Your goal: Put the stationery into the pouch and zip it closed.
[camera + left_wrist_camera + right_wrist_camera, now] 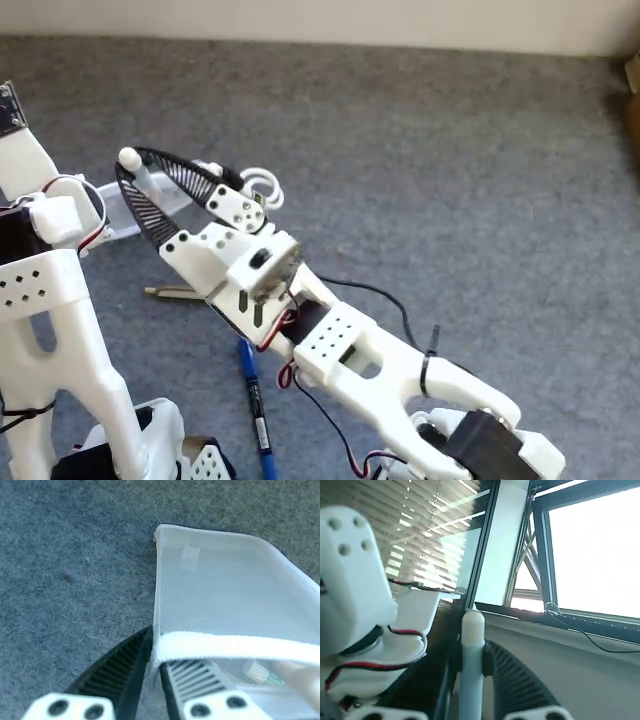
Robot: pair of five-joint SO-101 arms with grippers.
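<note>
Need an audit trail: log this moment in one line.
left gripper holds pouch; right gripper holds white pen; blue pen on table

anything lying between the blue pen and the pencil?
Nothing. The high view shows only bare grey surface between the blue pen and the pencil.

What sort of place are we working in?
Probably an office-like room: grey carpet underneath, and the right wrist view shows slatted blinds beside a large bright window.
</note>
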